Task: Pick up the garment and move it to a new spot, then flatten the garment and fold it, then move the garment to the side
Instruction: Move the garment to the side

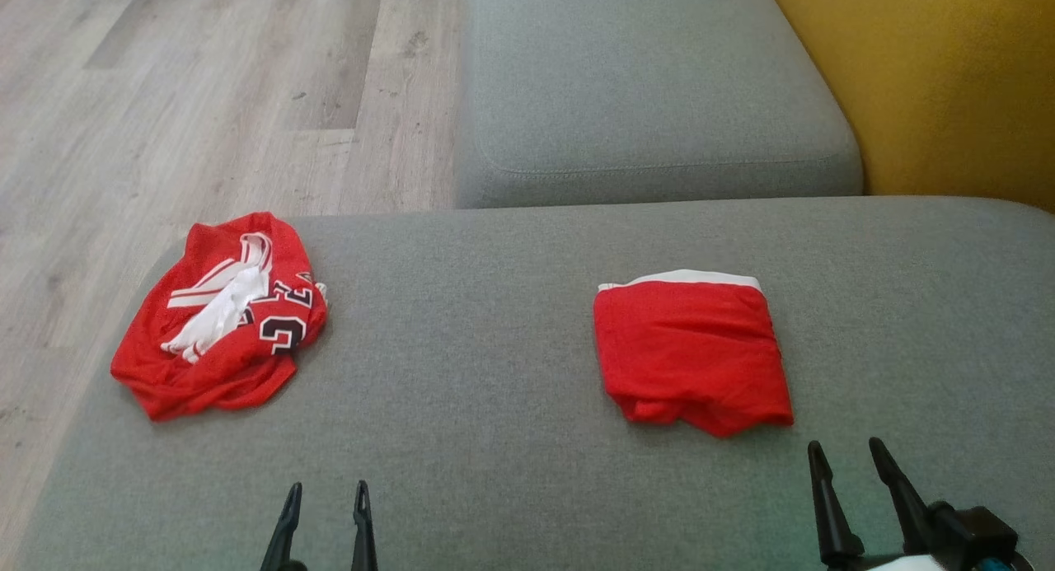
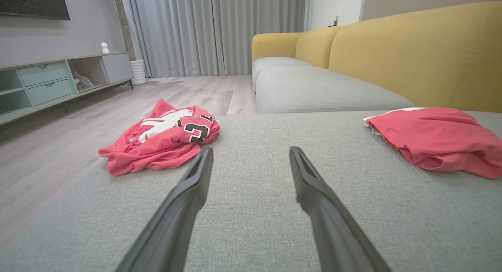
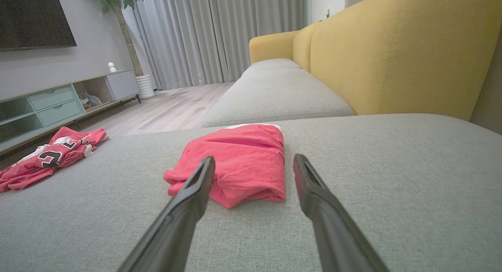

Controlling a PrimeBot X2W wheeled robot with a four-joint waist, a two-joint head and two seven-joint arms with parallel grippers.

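Folded red garment point(image 1: 691, 353): lying flat on the grey sofa seat point(image 1: 494, 373), right of centre, white hem showing at its far edge. Right claw point(image 1: 846, 444): hovering just short of its near edge, spread wide, holding nothing. Left claw point(image 1: 328, 485): spread wide, empty, facing bare seat. Crumpled red jersey point(image 1: 218, 315): sitting at the seat's left edge beside the wood floor point(image 1: 165, 101), well apart; open cloth lying between

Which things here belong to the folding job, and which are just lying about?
Job: folded red garment, grey seat cushion under it, open left gripper, open right gripper.
Lying about: crumpled red jersey (possibly next), yellow backrest, TV cabinet.
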